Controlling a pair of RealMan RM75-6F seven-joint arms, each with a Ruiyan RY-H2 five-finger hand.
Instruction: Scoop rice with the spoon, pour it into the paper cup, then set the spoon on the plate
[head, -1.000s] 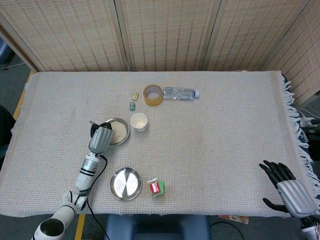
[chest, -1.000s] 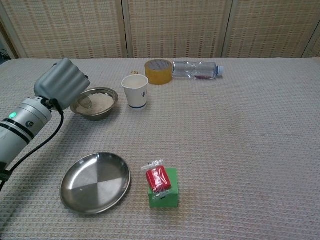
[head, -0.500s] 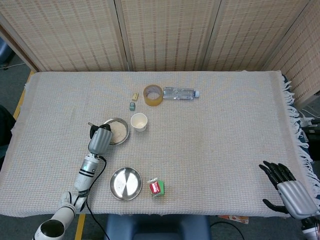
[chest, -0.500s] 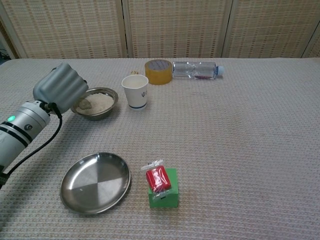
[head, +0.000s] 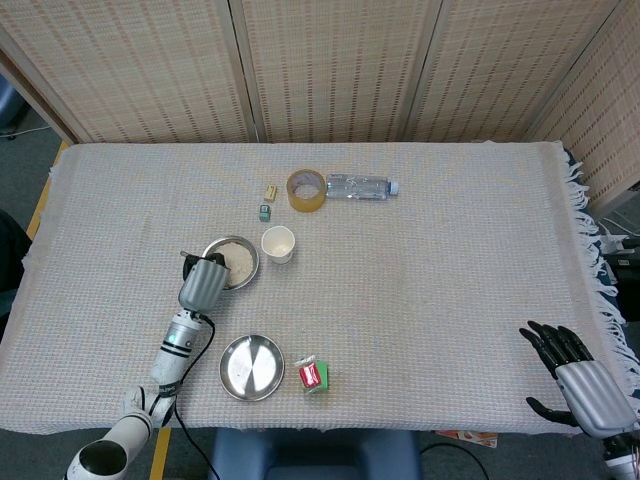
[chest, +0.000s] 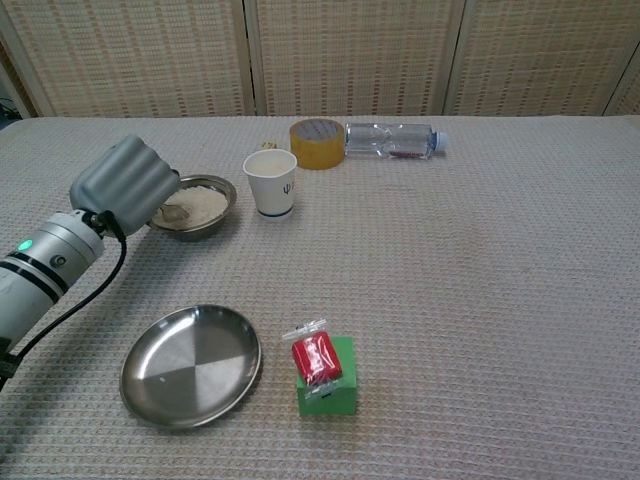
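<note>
My left hand (chest: 125, 185) grips the spoon at the near-left rim of the steel rice bowl (chest: 222, 188). The spoon's head (chest: 177, 212) lies in the white rice, and the hand covers the handle. In the head view the same left hand (head: 205, 282) overlaps the bowl's (head: 238, 245) left edge. The white paper cup (chest: 271, 182) stands upright just right of the bowl. An empty steel plate (chest: 190, 365) lies nearer me. My right hand (head: 575, 375) hangs off the table's near right corner, fingers spread, holding nothing.
A roll of yellow tape (chest: 317, 130) and a plastic bottle (chest: 390, 140) on its side lie behind the cup. A green box with a red packet (chest: 325, 372) sits right of the plate. Two small blocks (head: 266, 200) lie beside the tape.
My left hand has drawn back slightly toward me and dropped lower, with the spoon's head shifting a little within the rice. The right hand has not moved.
</note>
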